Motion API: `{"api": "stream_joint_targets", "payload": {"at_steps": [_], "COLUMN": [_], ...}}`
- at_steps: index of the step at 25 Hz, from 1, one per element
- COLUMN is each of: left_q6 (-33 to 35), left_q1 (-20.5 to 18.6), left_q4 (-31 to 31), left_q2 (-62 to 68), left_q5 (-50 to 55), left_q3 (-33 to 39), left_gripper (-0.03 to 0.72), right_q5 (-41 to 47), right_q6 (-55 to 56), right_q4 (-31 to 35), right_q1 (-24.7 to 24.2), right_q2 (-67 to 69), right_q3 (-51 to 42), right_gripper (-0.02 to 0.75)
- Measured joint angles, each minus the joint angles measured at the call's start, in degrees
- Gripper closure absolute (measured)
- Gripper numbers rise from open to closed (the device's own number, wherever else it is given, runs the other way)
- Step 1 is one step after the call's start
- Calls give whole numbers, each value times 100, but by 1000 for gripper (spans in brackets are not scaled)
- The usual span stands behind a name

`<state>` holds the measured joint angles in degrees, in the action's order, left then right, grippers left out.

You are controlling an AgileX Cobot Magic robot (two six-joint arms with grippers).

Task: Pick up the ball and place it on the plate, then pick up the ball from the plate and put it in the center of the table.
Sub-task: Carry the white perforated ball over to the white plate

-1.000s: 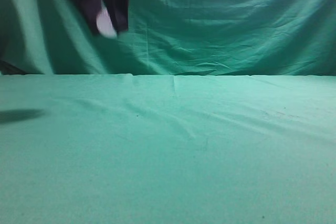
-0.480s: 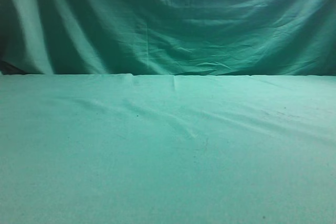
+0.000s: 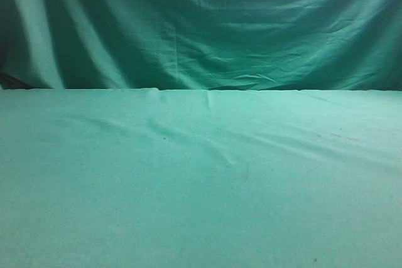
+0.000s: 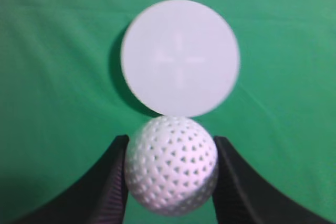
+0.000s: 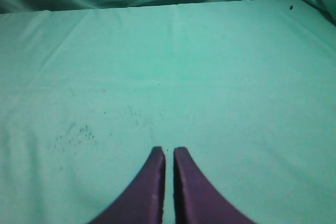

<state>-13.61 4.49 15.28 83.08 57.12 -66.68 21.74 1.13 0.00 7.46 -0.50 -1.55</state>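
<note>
Wrinkled green table [image 3: 201,205], draped curtain [image 3: 207,23] behind

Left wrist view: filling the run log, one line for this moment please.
left gripper: shut on ball | plate: beyond, bare | right gripper: shut, empty

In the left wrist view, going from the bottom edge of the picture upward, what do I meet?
The left gripper fingers at the bottom edge, shut on the ball → the white plate, its lower rim just behind the ball's top → bare green table cloth beyond it.
</note>
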Motion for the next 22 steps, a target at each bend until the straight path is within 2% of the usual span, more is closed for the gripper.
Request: {"api": "stream_joint_targets", "payload": {"at_steps": [2, 6, 22], "left_q6": [14, 92, 324], "left_q1": [-360, -704, -716], "left_q4": [-43, -55, 212], "left_q2": [121, 541, 1960], "left_q5": [-159, -370, -1256], "left_q3": [0, 0, -126], "left_gripper": [389, 389, 389], "right_q5": [0, 0, 0], "right_q6": [0, 0, 0], "right_q4": [0, 3, 0], "right_q1": [0, 0, 0], "right_q2": [0, 0, 0], "right_q3": [0, 0, 0], "right_gripper": [688, 688, 688]}}
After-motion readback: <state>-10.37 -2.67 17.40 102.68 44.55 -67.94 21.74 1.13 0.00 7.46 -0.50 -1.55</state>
